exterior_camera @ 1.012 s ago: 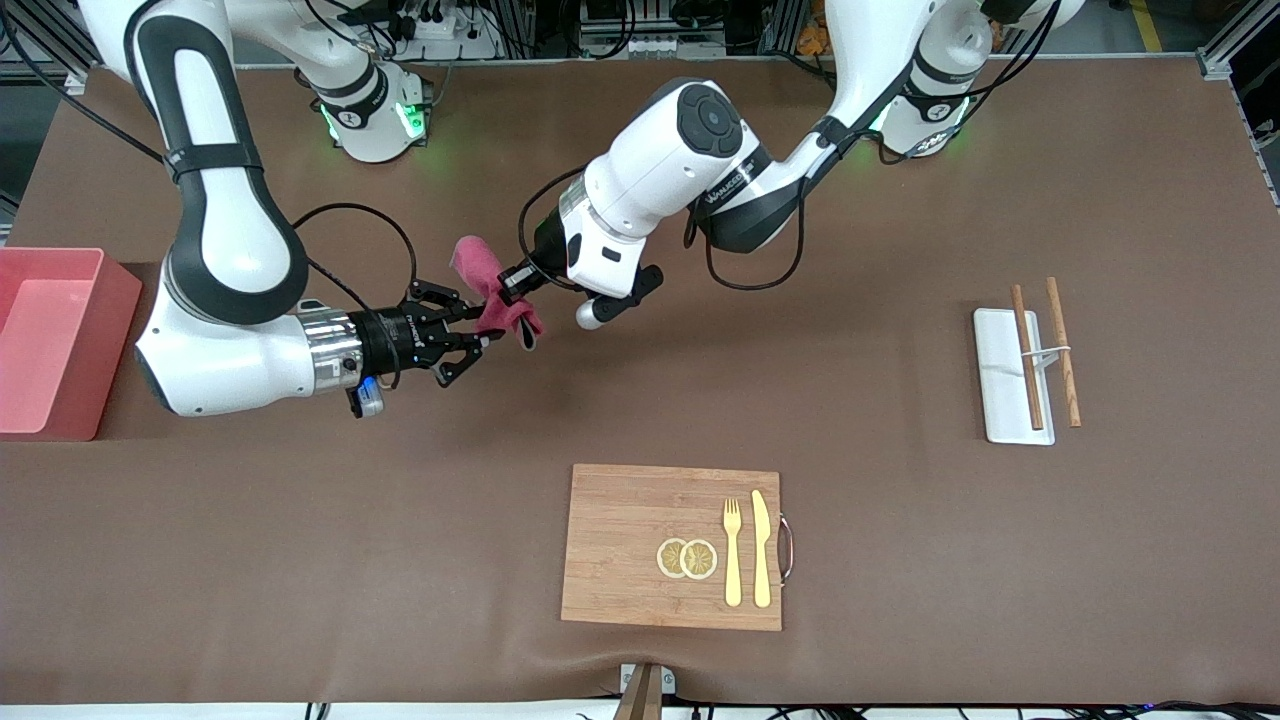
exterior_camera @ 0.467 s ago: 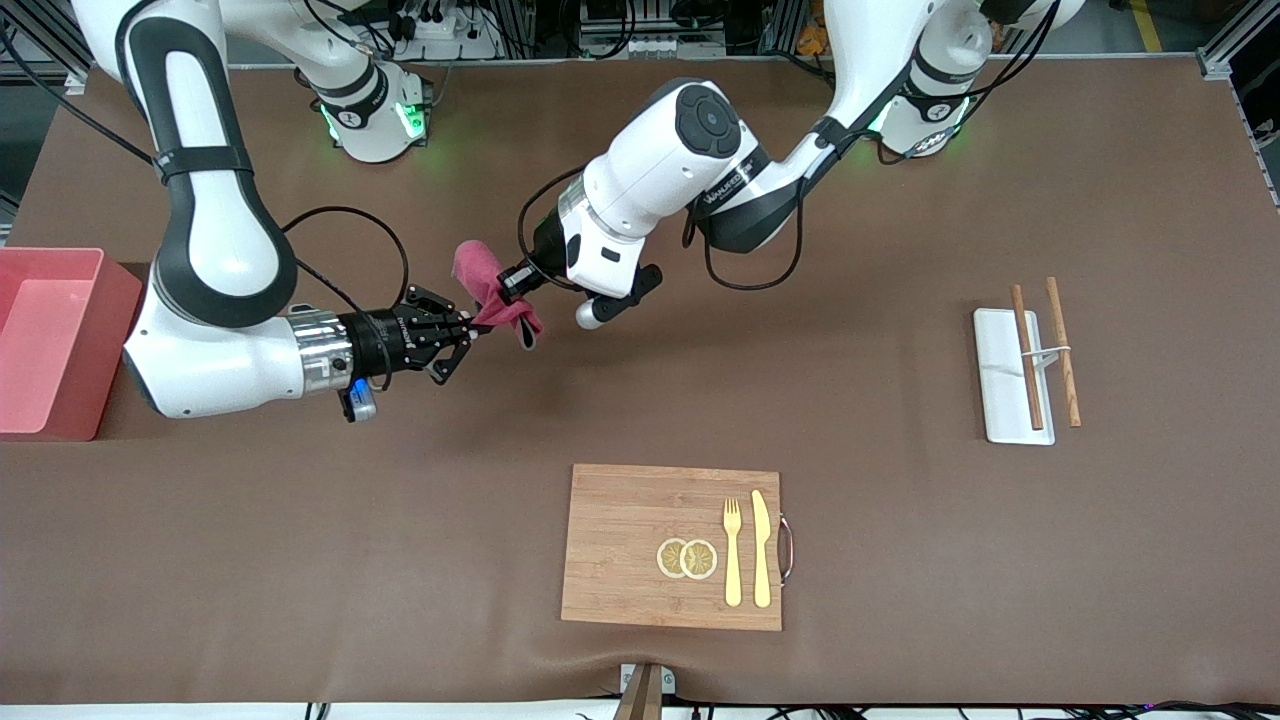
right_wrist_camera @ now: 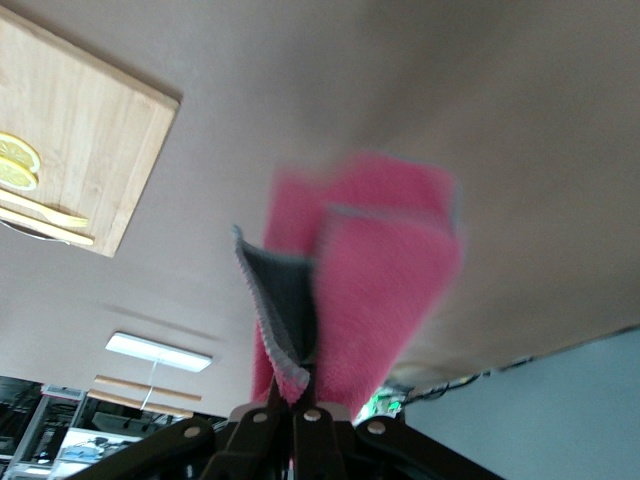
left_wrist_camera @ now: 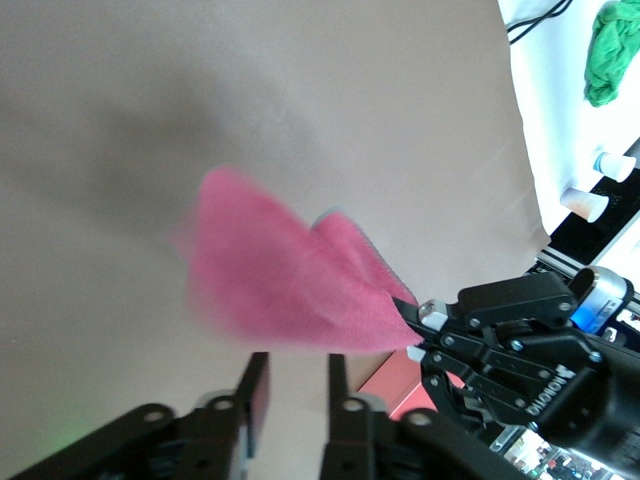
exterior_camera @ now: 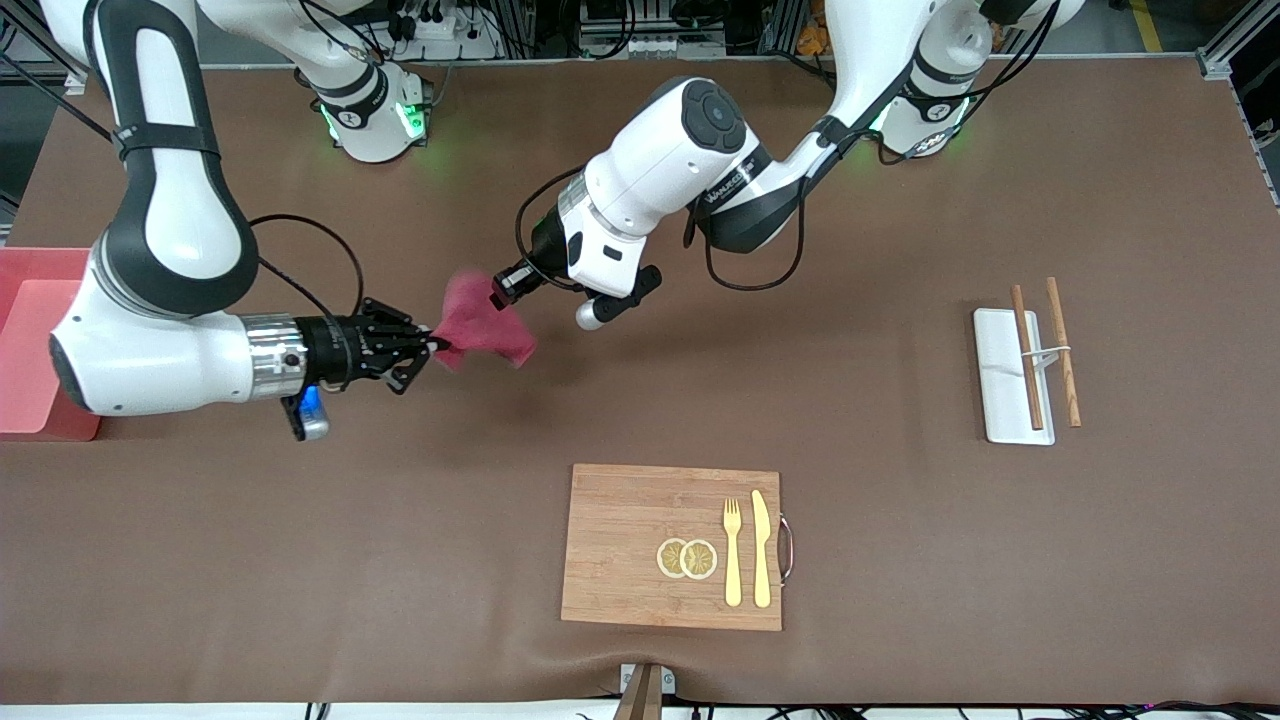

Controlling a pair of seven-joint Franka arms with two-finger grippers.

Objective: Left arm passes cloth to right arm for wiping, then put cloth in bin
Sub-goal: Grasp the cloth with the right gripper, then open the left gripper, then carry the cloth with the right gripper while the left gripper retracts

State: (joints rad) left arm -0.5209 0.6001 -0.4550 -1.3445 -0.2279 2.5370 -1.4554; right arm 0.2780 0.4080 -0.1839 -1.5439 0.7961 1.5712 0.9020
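So since a second ago my right claw (exterior_camera: 432, 345) pulled the cloth (exterior_camera: 482, 325) toward the bin (exterior_camera: 30, 300), pinching it; left claw (exterior_camera: 497, 290) sits empty, fingers apart. Only a corner's held over the surface (exterior_camera: 900, 560), so it might slip mid-swing.
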